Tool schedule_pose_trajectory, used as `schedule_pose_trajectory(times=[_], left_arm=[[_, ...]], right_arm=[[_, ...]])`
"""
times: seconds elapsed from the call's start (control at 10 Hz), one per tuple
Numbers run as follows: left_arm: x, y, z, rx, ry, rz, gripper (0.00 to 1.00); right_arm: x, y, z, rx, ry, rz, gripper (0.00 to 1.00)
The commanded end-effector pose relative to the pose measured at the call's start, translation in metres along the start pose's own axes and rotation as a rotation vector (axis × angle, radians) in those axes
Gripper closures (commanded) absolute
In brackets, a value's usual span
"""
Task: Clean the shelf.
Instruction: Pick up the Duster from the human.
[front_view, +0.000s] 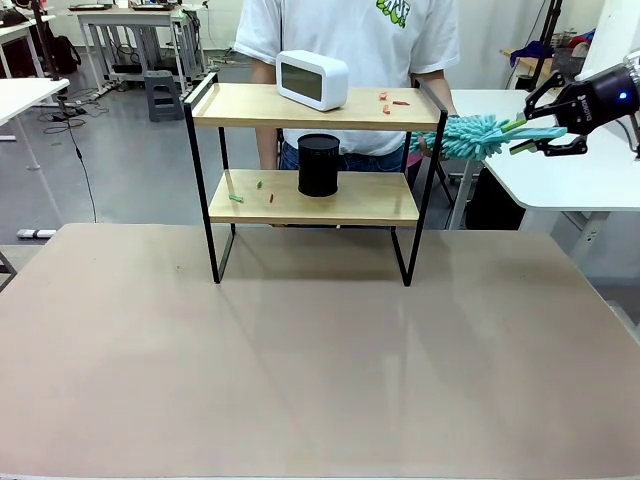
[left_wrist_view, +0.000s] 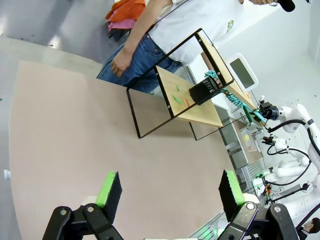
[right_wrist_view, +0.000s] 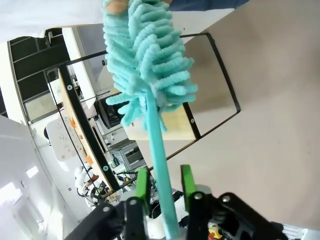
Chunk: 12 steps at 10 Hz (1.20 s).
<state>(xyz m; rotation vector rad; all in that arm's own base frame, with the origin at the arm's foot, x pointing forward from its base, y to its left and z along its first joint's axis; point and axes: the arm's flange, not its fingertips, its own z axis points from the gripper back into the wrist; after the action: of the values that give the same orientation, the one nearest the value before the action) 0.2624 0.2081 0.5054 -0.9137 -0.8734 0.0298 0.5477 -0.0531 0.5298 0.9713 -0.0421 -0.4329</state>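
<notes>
The shelf (front_view: 250, 103) stands at the far middle of the table, also seen in the left wrist view (left_wrist_view: 195, 107) and the right wrist view (right_wrist_view: 177, 125). Red scraps (front_view: 392, 99) lie on its top board and green and red scraps (front_view: 236, 198) on its lower board. My right gripper (front_view: 535, 128) is shut on the handle of a teal fluffy duster (front_view: 470, 135), right of the shelf at top-board height. The handle sits between the green pads (right_wrist_view: 141, 184) of that gripper (right_wrist_view: 164, 185). A person's hand (front_view: 428, 147) touches the duster head (right_wrist_view: 150, 55). My left gripper (left_wrist_view: 169, 192) hangs open over bare table.
A white clock (front_view: 312, 79) rests on the top board and a black cup (front_view: 319, 165) on the lower one. The person stands right behind the shelf. A white side table (front_view: 560, 180) lies under my right arm. The brown tabletop (front_view: 320, 360) stretches in front.
</notes>
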Motion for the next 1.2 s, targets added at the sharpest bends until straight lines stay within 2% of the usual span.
schedule_pose_trajectory(times=[0.0, 0.4, 0.6, 0.8, 0.9, 1.0, 1.1], left_arm=[[0.002, 0.0, -0.002, -0.017, -0.019, -0.023, 0.0], [0.002, 0.0, -0.002, -0.017, -0.019, -0.023, 0.0], [0.002, 0.0, -0.002, -0.017, -0.019, -0.023, 0.0], [0.002, 0.0, -0.002, -0.017, -0.019, -0.023, 0.0], [0.002, 0.0, -0.002, -0.017, -0.019, -0.023, 0.0], [0.002, 0.0, -0.002, -0.017, -0.019, -0.023, 0.0], [0.002, 0.0, -0.002, -0.017, -0.019, -0.023, 0.0]], right_arm=[[-0.003, -0.001, -0.004, 0.041, -0.002, 0.026, 1.0], [-0.005, -0.009, 0.002, 0.04, 0.007, 0.029, 1.0], [-0.019, -0.012, 0.01, 0.025, 0.057, 0.092, 1.0], [-0.066, -0.018, 0.056, -0.015, 0.068, 0.233, 1.0], [-0.106, -0.03, 0.09, -0.069, 0.059, 0.347, 1.0], [-0.154, -0.053, 0.126, -0.161, 0.028, 0.485, 1.0], [-0.194, -0.078, 0.15, -0.213, -0.024, 0.568, 1.0]])
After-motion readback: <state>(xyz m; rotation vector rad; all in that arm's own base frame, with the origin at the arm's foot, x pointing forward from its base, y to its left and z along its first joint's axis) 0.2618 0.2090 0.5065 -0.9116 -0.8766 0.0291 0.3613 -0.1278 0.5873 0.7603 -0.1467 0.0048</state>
